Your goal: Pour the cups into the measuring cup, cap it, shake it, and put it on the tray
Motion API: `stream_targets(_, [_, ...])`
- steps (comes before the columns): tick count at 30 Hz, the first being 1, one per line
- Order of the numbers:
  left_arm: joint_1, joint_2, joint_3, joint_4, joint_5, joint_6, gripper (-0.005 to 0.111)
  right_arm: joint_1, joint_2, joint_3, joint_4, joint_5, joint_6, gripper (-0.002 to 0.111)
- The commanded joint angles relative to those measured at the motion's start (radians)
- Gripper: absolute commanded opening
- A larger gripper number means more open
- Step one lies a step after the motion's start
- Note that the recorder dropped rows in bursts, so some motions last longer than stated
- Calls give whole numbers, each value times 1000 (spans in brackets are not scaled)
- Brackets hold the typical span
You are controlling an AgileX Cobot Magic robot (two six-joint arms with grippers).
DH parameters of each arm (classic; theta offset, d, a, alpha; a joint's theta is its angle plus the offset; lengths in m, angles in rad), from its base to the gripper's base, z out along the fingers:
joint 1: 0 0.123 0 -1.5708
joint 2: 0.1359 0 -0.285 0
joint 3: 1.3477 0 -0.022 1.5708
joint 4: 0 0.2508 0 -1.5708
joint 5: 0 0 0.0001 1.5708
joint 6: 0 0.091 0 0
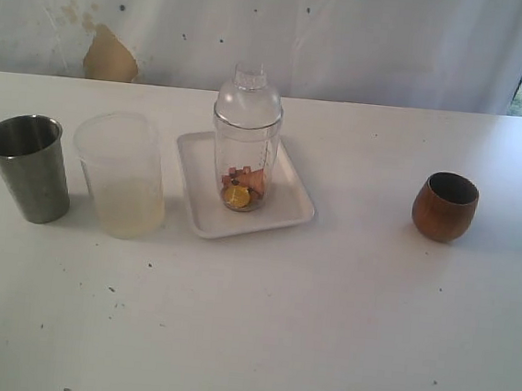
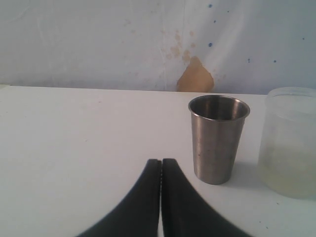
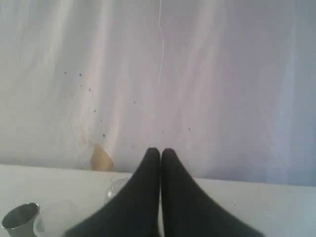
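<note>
The clear measuring cup [image 1: 243,161], capped with a domed lid [image 1: 249,95], stands upright on the white tray [image 1: 288,218]; small pieces and a yellow disc lie in its bottom. The steel tumbler [image 1: 28,167] stands at the far left, the brown wooden cup [image 1: 445,206] at the right. Neither gripper shows in the exterior view. My left gripper [image 2: 161,162] is shut and empty, well back from the steel tumbler [image 2: 217,138]. My right gripper [image 3: 160,151] is shut and empty, raised toward the wall; the lid [image 3: 116,189] and steel tumbler [image 3: 19,217] peek past it.
A frosted translucent plastic cup [image 1: 121,174] stands between the steel tumbler and the tray, also seen as the frosted cup [image 2: 291,141] beside the tumbler. A white sheet hangs behind the table, with a tan patch [image 1: 110,56].
</note>
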Motion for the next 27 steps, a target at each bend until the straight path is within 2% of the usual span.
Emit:
stream_targets(1, [-3, -5, 5, 0, -9, -3, 1, 0, -114, 6, 10, 22, -6, 0])
stream_targets(14, [-3, -5, 5, 0, -9, -3, 1, 0, -328, 26, 30, 26, -6, 0])
stream_targets(17, [-3, -5, 5, 0, -9, -3, 1, 0, -367, 58, 29, 13, -77, 0])
stream_targets(19, [-3, -5, 5, 0, -9, -3, 1, -17, -426, 114, 62, -59, -146, 0])
stream_targets(21, [-3, -5, 5, 0, -9, -3, 1, -67, -484, 205, 171, -152, -336, 0])
stream_targets(22, [-3, -5, 5, 0, -9, -3, 1, -110, -484, 267, 288, -201, -537, 0])
stream_targets(23, [-3, -5, 5, 0, -9, -3, 1, -138, -484, 293, 348, -220, -617, 0])
stream_targets(24, [-3, -5, 5, 0, -9, -3, 1, -202, -484, 341, 422, -249, -720, 0])
stream_targets(27, [-3, -5, 5, 0, -9, -3, 1, -312, -484, 449, 447, -320, -724, 0])
